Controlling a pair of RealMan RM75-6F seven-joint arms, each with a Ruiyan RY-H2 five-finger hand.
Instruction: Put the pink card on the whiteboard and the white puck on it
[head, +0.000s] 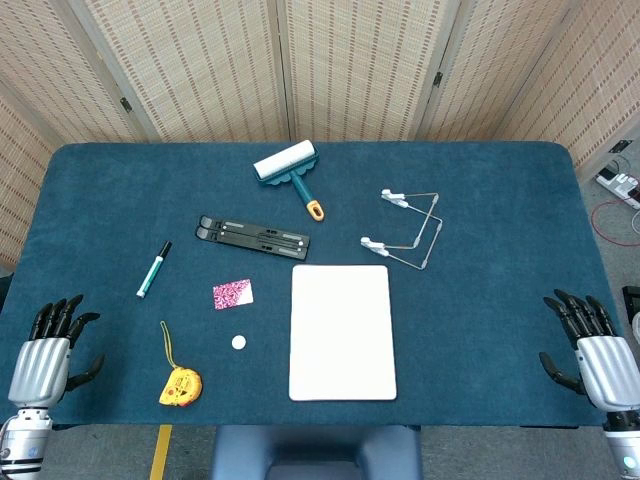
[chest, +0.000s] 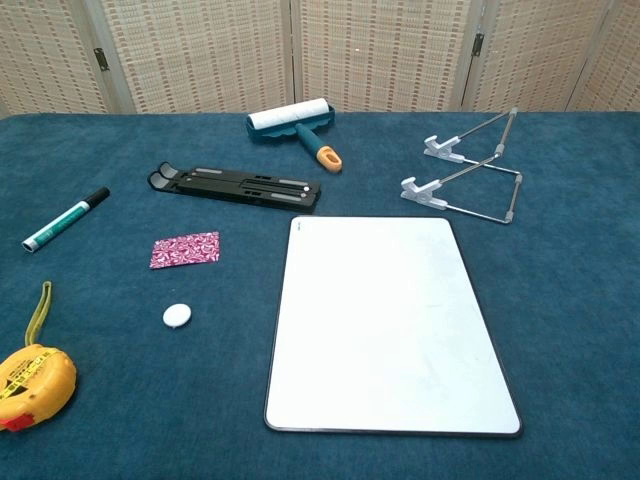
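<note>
The whiteboard (head: 342, 332) (chest: 390, 322) lies flat in the middle of the blue table, bare. Left of it lies the pink patterned card (head: 232, 293) (chest: 185, 249), and the small white puck (head: 238, 342) (chest: 177, 315) sits just below the card. My left hand (head: 47, 343) hovers at the table's front left corner, fingers apart and holding nothing. At the front right corner my right hand (head: 591, 345) is the same, fingers spread and empty. Both hands are far from the card and puck. The chest view shows neither hand.
A yellow tape measure (head: 179, 385) (chest: 33, 382) lies at the front left. A green marker (head: 153, 269) (chest: 65, 219) lies off to the left, and a black folding stand (head: 254, 233) (chest: 236, 185), a lint roller (head: 290, 170) (chest: 296, 127) and a wire stand (head: 408, 228) (chest: 468, 170) lie behind the whiteboard.
</note>
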